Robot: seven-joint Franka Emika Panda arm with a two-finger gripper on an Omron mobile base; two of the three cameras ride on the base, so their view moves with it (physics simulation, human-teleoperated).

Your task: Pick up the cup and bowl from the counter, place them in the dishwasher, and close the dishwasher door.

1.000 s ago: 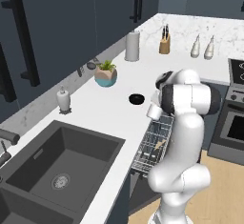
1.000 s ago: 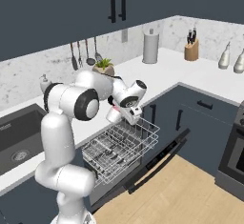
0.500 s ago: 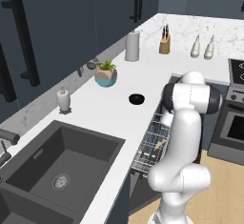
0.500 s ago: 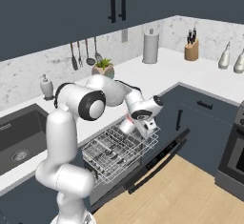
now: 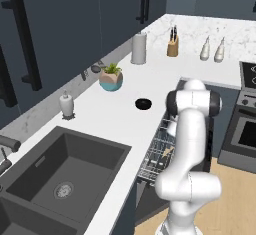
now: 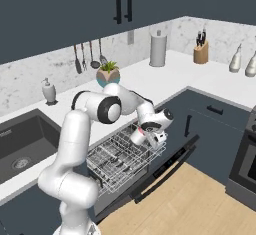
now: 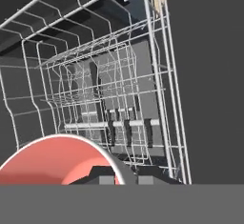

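The red cup [image 7: 52, 161] with its pale rim sits low in the hand view, and my gripper [image 7: 125, 175] is shut on its wall. In the right base view the gripper [image 6: 150, 135] hangs with the cup [image 6: 142, 128] just over the far right end of the dishwasher's grey wire rack [image 6: 117, 156], which is pulled out. The dishwasher door [image 6: 167, 164] is folded down and open. The black bowl [image 5: 143, 104] rests on the white counter [image 5: 115, 124], left of my arm. The rack [image 5: 156, 154] lies below the counter edge, partly hidden by the arm.
A teal plant pot [image 5: 111, 79], a soap dispenser [image 5: 66, 105] and a paper towel roll [image 5: 138, 49] stand along the back of the counter. The dark sink [image 5: 65, 174] lies to the left. An oven [image 5: 245, 134] stands to the right, past a strip of wooden floor [image 6: 200, 199].
My arm has swung away from the counter edge and down, carrying the cup to the far right end of the pulled-out rack. The bowl has not moved.
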